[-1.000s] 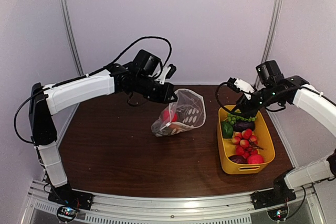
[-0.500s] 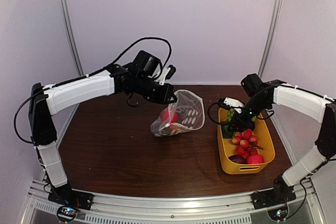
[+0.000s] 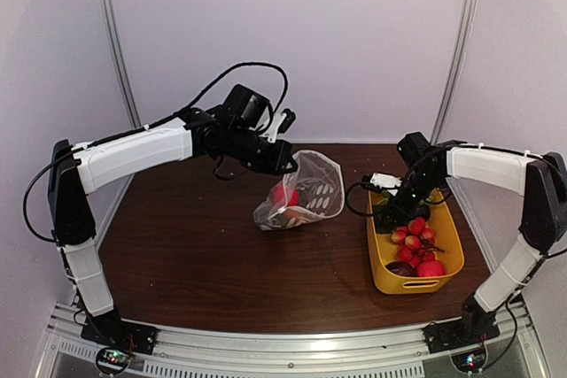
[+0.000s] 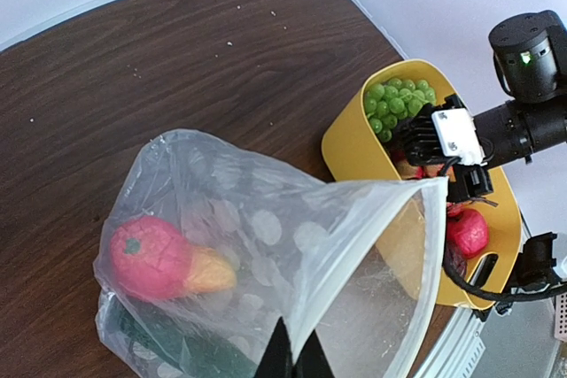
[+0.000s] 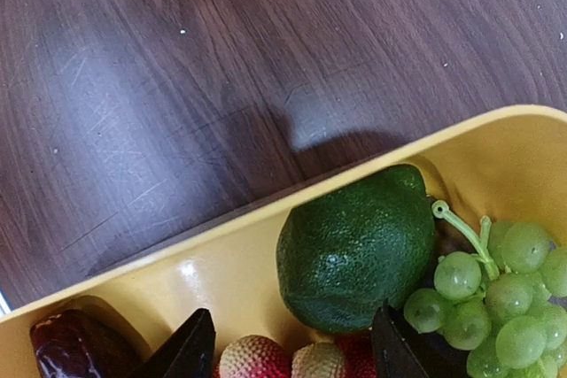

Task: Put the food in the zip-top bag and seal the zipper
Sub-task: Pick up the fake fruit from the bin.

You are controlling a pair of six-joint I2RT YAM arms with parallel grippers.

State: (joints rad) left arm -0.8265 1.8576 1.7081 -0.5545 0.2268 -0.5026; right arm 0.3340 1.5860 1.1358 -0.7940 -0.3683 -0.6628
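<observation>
Where the dark brown table (image 3: 195,254), with its fine wood grain and small scratches, reaches the right side, a yellow tub (image 3: 416,282) of smooth plastic stands, oblong with rounded corners. Left of it, close by, the zip-top bag (image 3: 310,188) hangs by its mouth. It is clear, thin and crumpled, with white dots printed on it. The left gripper (image 4: 292,356) has its black fingertips pressed together on the mouth edge, where the zipper (image 4: 433,245) runs as a narrow white strip, and the mouth gapes wide.

Inside the bag lies a pink-red fruit (image 4: 164,258) with a faceted skin and an orange end, and under it a dark green piece (image 4: 177,351), blurred by the plastic.

The right gripper (image 5: 292,351) is low over the far end of the tub, its fingers spread apart and pinching nothing. Just beyond them sits a round dark green fruit (image 5: 354,250) with pebbled skin, touching the tub wall. Beside it lies a bunch of glossy green grapes (image 5: 496,298). Small bumpy red fruits (image 5: 255,358) show between the fingers, and a dark purple piece (image 5: 75,343) lies in the corner.
</observation>
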